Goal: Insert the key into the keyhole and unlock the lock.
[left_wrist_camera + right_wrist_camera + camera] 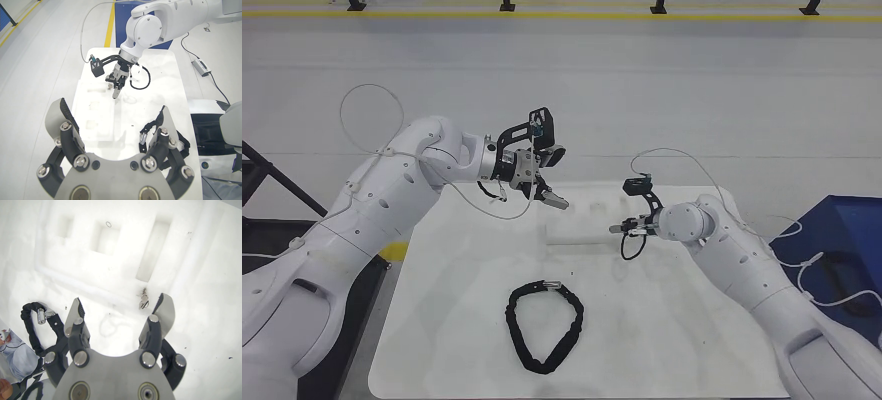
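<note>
R gripper [121, 303] points down at the table w/ wrist bent, low over one end of the foam block [85, 256]. Fingers spread wide, nothing between them. Key [143, 301] lies flat just ahead of the fingertips, closer to one finger [165, 306], not touching it, right by the end of the block's long slot. Can't tell if it sits on the foam's lip or on the table [462, 330].

L gripper [113, 113] is held higher, over the table's far side near the block's other end, tilted so it looks across the block toward the R arm. Also wide open, empty.

Chain lock [544, 312] lies in a closed loop on the table's near half, well apart from both grippers and from the key. Its metal cylinder [40, 317] sits at the loop's far side, toward the block.

Hard to see: from the L wrist view the key is a tiny dark speck under the R gripper [114, 86], shape unreadable. Part of the chain is hidden behind the L finger [164, 121] there, and behind the R gripper's linkage in the R wrist view. In top view the key is too small to pick out; R gripper [627, 232] and L gripper [550, 196] both read as dark shapes, finger gap unclear from above
</note>
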You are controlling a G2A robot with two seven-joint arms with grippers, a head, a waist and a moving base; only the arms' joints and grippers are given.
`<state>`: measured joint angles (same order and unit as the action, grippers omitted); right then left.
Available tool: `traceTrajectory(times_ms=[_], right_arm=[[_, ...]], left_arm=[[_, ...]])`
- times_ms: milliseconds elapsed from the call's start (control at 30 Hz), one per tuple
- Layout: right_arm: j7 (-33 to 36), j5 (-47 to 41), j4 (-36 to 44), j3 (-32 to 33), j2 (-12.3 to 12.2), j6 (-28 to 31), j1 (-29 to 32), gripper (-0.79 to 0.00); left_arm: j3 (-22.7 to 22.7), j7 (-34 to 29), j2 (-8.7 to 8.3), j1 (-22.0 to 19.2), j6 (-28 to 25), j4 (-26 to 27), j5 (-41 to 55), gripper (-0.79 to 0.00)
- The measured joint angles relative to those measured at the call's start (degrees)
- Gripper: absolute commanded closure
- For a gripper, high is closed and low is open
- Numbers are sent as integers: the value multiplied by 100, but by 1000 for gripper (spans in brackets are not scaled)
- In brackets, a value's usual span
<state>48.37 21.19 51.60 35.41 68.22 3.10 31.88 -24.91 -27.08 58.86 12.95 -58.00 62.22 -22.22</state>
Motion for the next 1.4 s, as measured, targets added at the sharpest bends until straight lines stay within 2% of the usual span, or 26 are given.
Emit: traceTrajectory(times_ms=[233, 533, 700, 733, 800, 1133, 1400], right_arm=[[39, 124, -239, -29, 107, -162, -67, -323], [-60, 240, -621, -107, 287, -294, -111, -209], [-135, 320, -859, -164, 410, -389, -172, -185], [-143, 330, -902, -173, 432, -411, -181, -148], [-152, 365, -999, -196, 481, -464, -206, 0], [-1, 395, -1267, -142, 627, -532, -373, 0], [388, 416, -990, 166, 518, -619, -481, 0]], left_arm=[[0, 0, 0, 0, 0, 0, 0, -785], [0, 0, 0, 0, 0, 0, 0, -785], [0, 0, 0, 0, 0, 0, 0, -785], [0, 0, 0, 0, 0, 0, 0, -785], [0, 0, 0, 0, 0, 0, 0, -785], [0, 0, 0, 0, 0, 0, 0, -785], [0, 0, 0, 0, 0, 0, 0, -785]])
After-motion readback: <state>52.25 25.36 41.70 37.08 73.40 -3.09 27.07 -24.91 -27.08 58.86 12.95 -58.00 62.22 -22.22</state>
